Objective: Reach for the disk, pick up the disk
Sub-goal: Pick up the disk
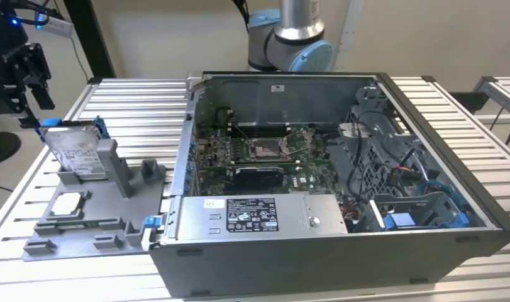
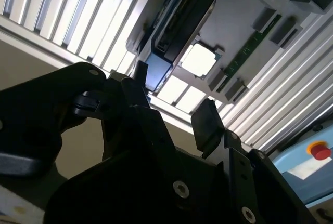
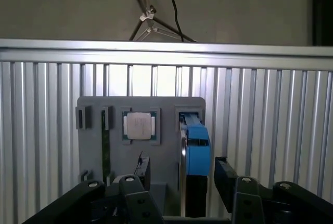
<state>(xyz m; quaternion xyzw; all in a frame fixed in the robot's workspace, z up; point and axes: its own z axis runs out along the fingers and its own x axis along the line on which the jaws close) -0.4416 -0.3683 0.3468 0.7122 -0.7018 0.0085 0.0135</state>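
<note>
Hovering gripper [image 1: 35, 108], jaws apart, just above upright disk [image 1: 74, 151].

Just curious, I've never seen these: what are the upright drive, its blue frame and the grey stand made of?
The disk looks like bare silver metal, dully shiny, with a white label. Its blue bracket seems moulded plastic, evenly coloured. The grey stand looks like matte plastic, though painted metal is possible.

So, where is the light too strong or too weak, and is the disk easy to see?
Second wrist view: the table slats glare white, the hand is a dark silhouette. First wrist view: even light, the disk clear. Exterior view: even light, disk clear.
</note>
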